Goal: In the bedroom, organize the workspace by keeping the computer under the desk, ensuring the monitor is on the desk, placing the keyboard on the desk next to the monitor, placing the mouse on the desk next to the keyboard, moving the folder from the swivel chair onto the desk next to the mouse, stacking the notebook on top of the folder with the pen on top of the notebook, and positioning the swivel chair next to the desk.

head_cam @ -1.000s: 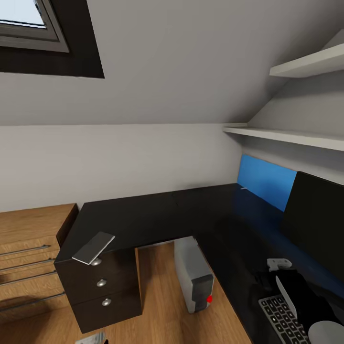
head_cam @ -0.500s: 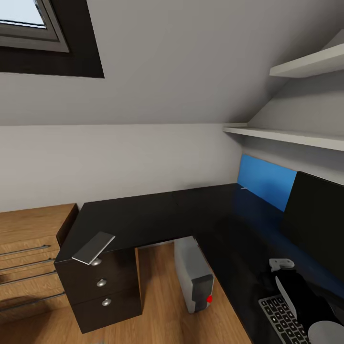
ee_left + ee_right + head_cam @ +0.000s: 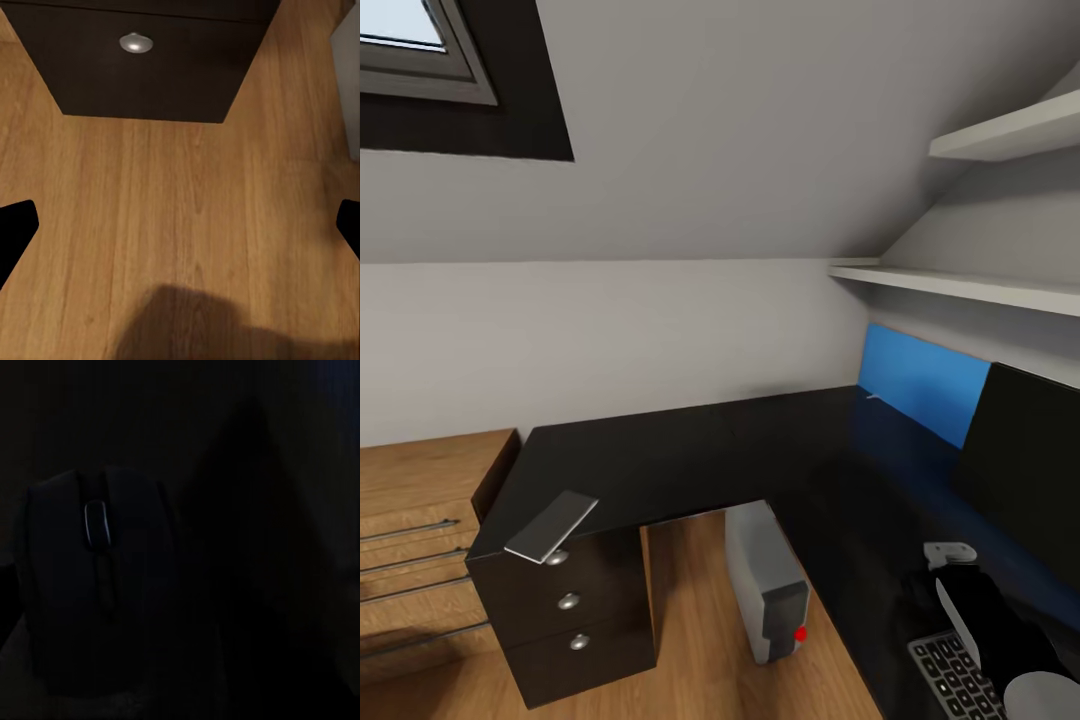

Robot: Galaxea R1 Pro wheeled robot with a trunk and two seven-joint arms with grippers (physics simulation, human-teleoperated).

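Head view: the computer (image 3: 765,585) is standing under the desk (image 3: 690,455); the monitor (image 3: 1025,465) and keyboard (image 3: 950,675) are sitting at four o'clock. Left wrist view: the left gripper (image 3: 180,225) is hanging open over floor. Right wrist view: the mouse (image 3: 94,585) is lying close ahead; right gripper's state cannot be told.

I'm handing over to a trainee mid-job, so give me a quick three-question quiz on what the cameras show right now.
1. True or false: the computer stands on the floor under the desk.
2. What lies at the desk's corner above the drawer unit? A) blue folder B) flat grey slab C) pen
3. Fill in: the right wrist view shows a dark ___ with a scroll wheel.

Key: 1 true. 2 B, the flat grey slab. 3 mouse.
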